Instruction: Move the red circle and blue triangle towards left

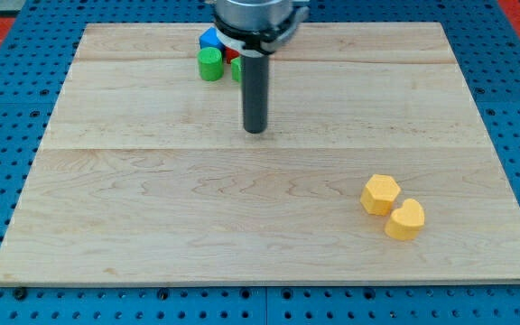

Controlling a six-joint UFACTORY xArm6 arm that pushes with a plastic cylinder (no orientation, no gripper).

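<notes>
Camera view shows my tip point(255, 131) resting bare on the pale wooden board point(152, 226), touching no block; the small blue triangle block point(209, 38) and red circle block point(228, 53) sit at its eleven o'clock, mostly hidden by the arm, huddled with a green cylinder block point(209, 64); two yellow blocks point(393, 207) lie far off at four o'clock; pushing left, I judge, risks dragging green along

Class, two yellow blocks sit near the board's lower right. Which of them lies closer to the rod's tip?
The yellow hexagon, the upper-left one of the pair. It touches the yellow heart-like block, which lies further toward the view's bottom right, away from my tip.
</notes>
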